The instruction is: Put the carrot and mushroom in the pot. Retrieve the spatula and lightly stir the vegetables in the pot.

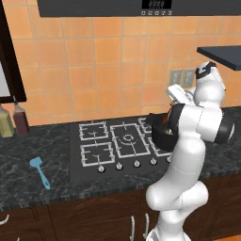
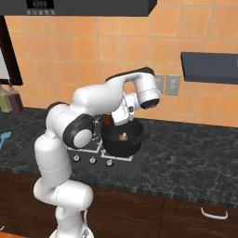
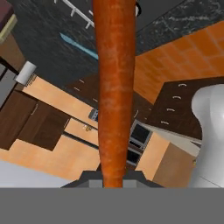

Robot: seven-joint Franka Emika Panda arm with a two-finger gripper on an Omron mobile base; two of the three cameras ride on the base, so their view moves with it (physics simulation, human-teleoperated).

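The carrot is gripped in the clenched pincer, held over the pot on the stove's right side; a pale item is seen inside the pot; the spatula is left on the counter, well apart

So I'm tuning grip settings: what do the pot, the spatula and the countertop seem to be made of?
Pot: dark matte metal, probably; even grey-black, no shine. Spatula: plastic or silicone by its flat light-blue colour. Countertop: polished dark stone, speckled like granite. All rendered, so these are guesses.
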